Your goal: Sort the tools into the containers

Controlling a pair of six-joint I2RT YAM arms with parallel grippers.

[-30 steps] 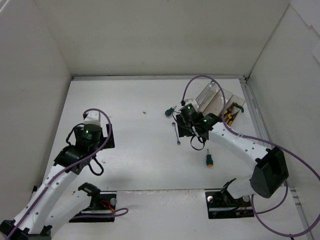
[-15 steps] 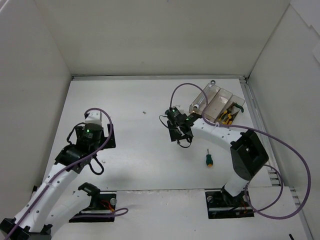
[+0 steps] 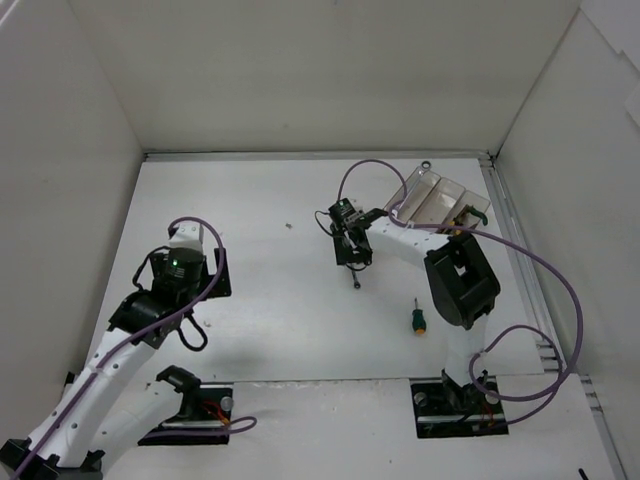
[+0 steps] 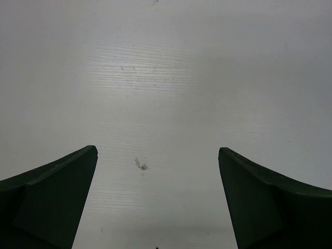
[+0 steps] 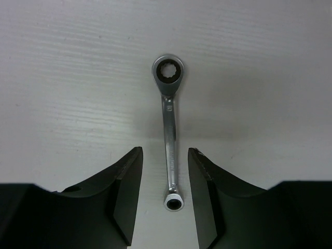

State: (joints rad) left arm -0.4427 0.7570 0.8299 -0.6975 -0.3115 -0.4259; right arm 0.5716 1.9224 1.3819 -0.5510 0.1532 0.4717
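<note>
A slim silver wrench (image 5: 168, 119) lies flat on the white table, its ring end pointing away from the wrist camera. My right gripper (image 5: 165, 150) is down over it, open, one finger on each side of the shaft with a small gap on both sides. From above, the right gripper (image 3: 350, 250) hides most of the wrench (image 3: 356, 283). A green-handled screwdriver (image 3: 419, 320) lies nearer the arm bases. The containers (image 3: 440, 203) stand at the back right, partly behind the right arm. My left gripper (image 4: 157, 149) is open over bare table.
A small dark speck (image 3: 288, 225) lies on the table. White walls close in the table on the left, back and right. The right arm's purple cable (image 3: 365, 170) loops above the containers.
The right arm swung left from beside the containers and came down over the wrench, with its jaws narrowing around the shaft. The left arm has not moved.
</note>
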